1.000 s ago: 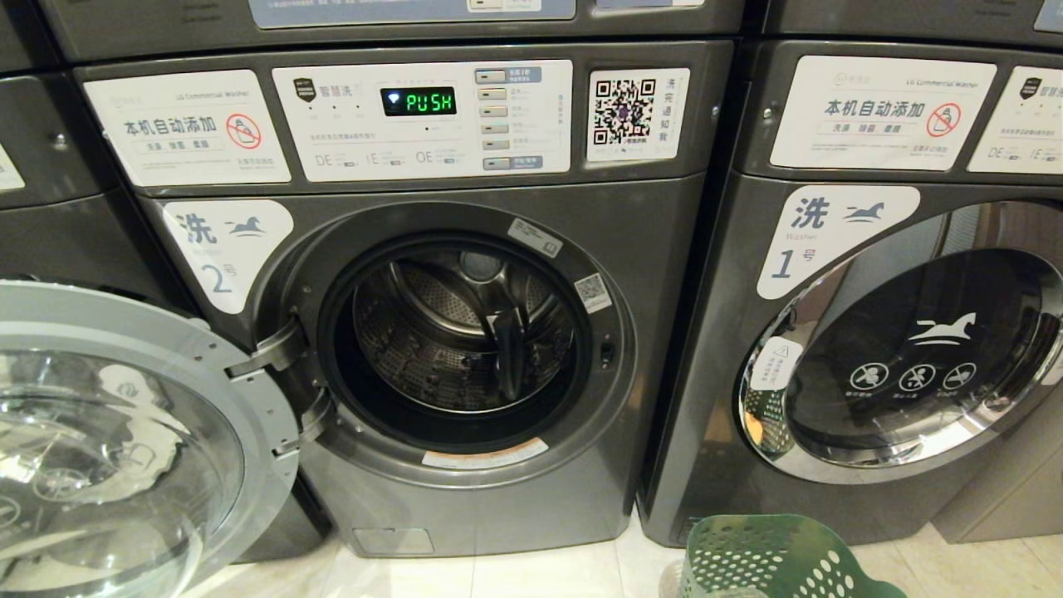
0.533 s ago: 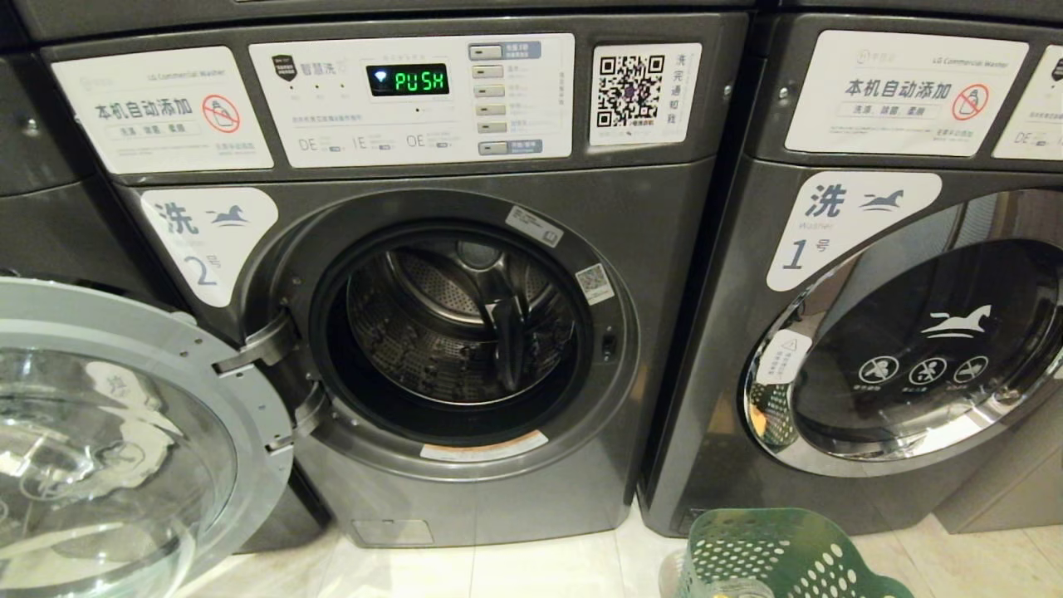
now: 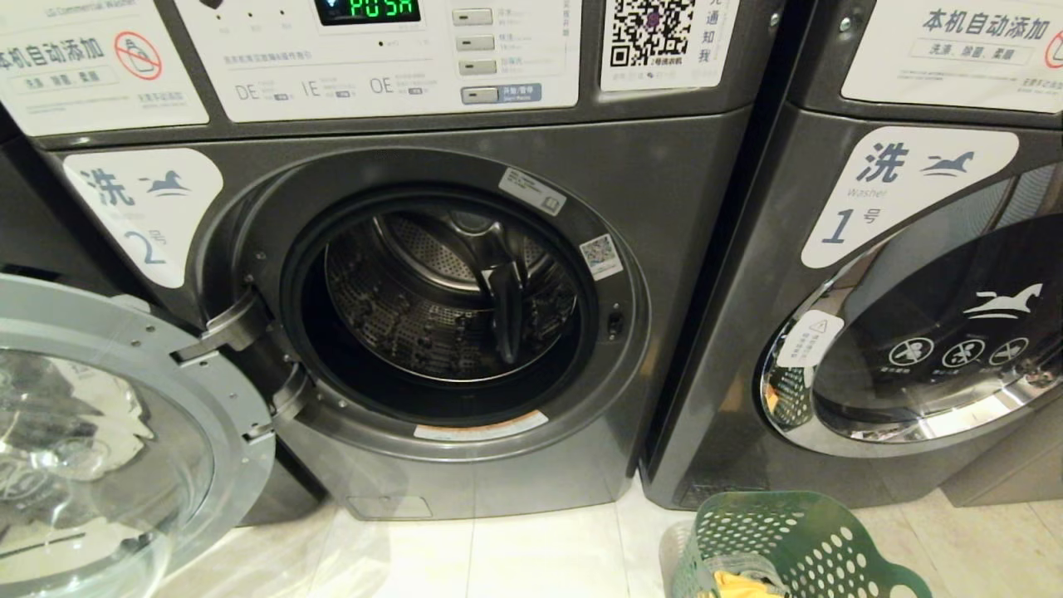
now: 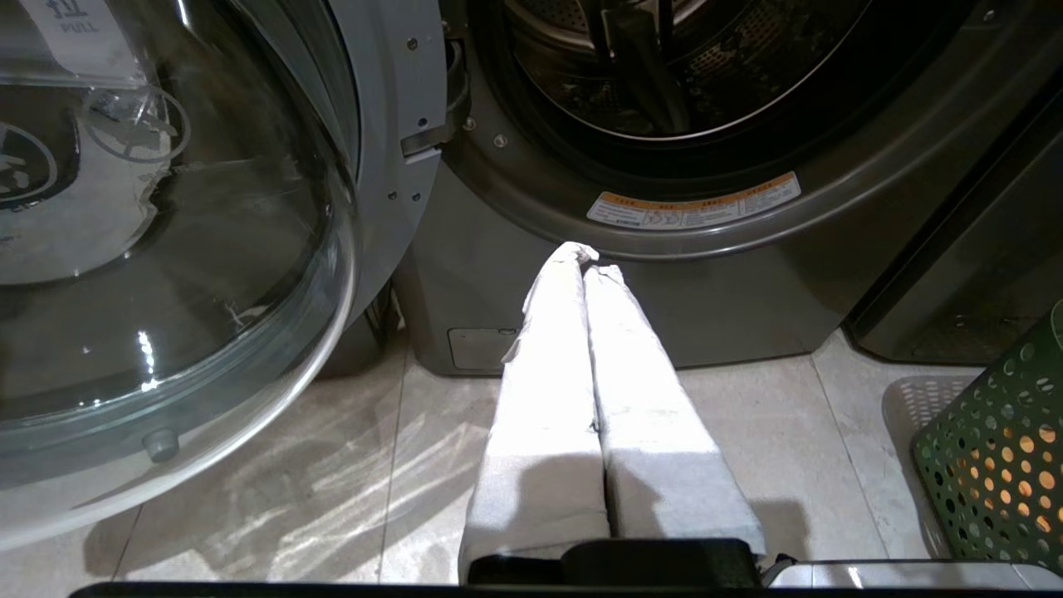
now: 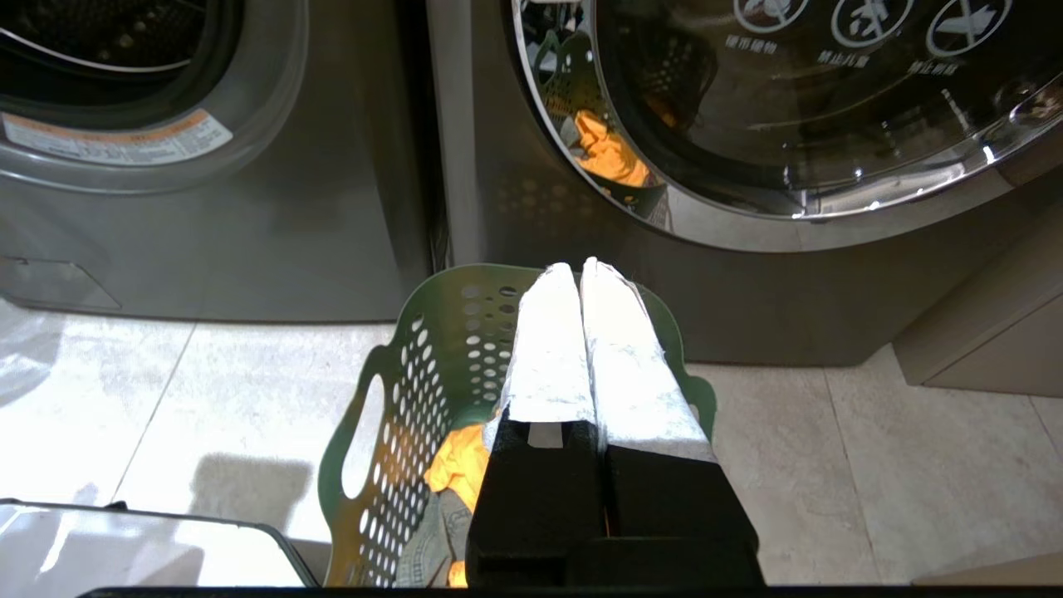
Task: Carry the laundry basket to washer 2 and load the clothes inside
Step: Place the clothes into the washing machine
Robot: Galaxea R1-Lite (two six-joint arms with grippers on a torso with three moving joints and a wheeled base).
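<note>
Washer 2 [image 3: 448, 332]: door [image 3: 108, 432] swung fully out to the robot's left, drum [image 3: 432, 307] bare and free to load. No clothes in it.

Laundry basket [image 3: 789, 544] on the floor tiles [image 3: 540, 556], just in front of washer 1 [image 3: 905, 332], beside the seam between the machines; likely set off-centre to keep the drum mouth reachable. Orange garment [image 5: 457, 469] and grey cloth [image 5: 432, 540] inside.

Left claw [image 4: 585, 257]: pinched together, empty, low before washer 2.
Right claw [image 5: 577, 270]: pinched together, empty, above basket; probably placed for the first pick.
</note>
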